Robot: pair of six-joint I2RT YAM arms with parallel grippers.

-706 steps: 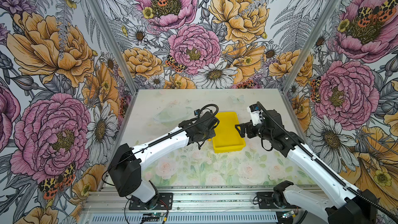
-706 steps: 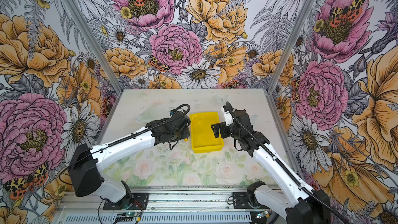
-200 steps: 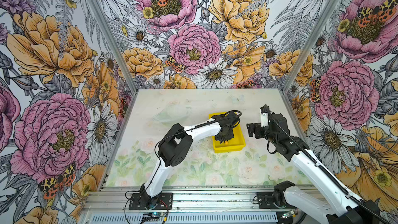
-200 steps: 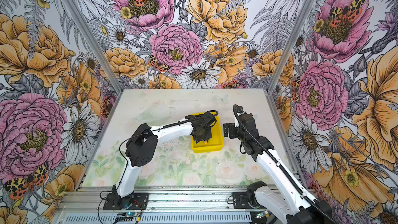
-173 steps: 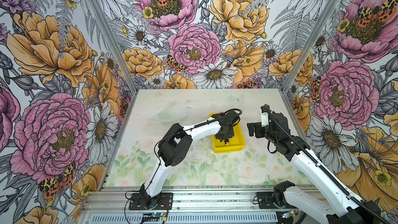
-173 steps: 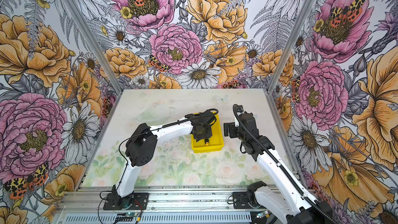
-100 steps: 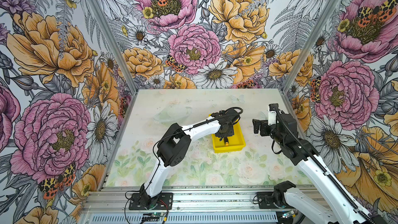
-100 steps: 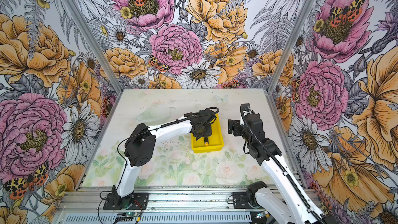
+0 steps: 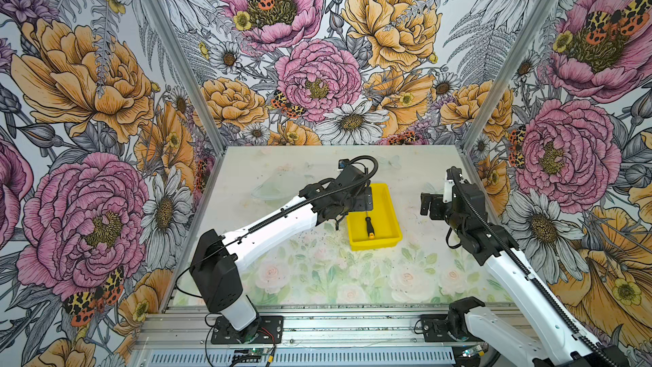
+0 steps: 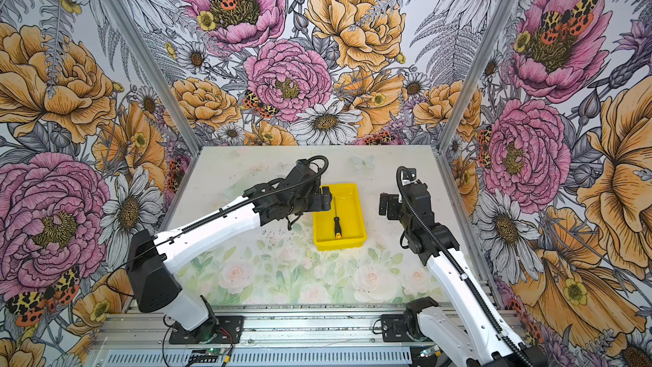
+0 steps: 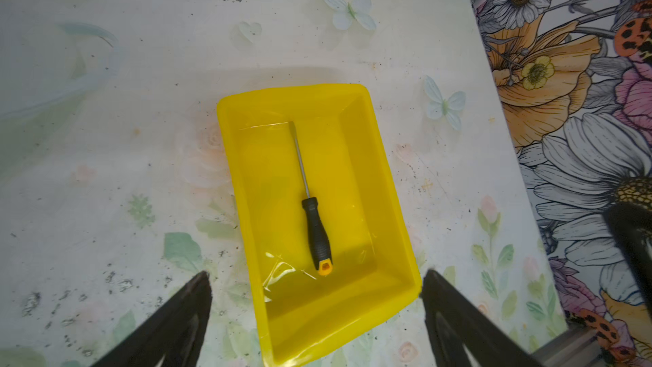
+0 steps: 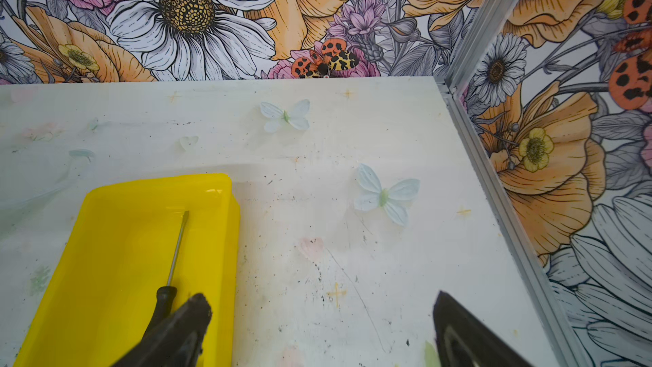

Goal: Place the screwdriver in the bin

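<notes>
left wrist view: the left hand (image 11: 315, 276) has its two black fingers (image 11: 183, 312) spread wide with nothing between them. it holds nothing and hangs above the bin (image 11: 384, 185). seen between those fingers, the screwdriver (image 11: 314, 227) lies flat on the bin's floor, along its length and wholly inside the walls. its thin grey shaft ends close to one short wall. its black handle with the orange-yellow cap stops short of the opposite one.

in both top views the left hand sits over the upper left part of the bin, just right of the middle of the frame. the screwdriver shows below it, cap toward the bottom of the frame. the yellow bin stands on the table (image 9: 352, 277), a little right of centre in the lower half of the frame.

the right hand (image 9: 429, 205) is further to the right of the frame, apart from the bin, with bare table between them. in the right wrist view its fingers (image 12: 183, 323) are also parted wide and empty, above the table beside the bin. one finger hides part of the screwdriver's handle.
</notes>
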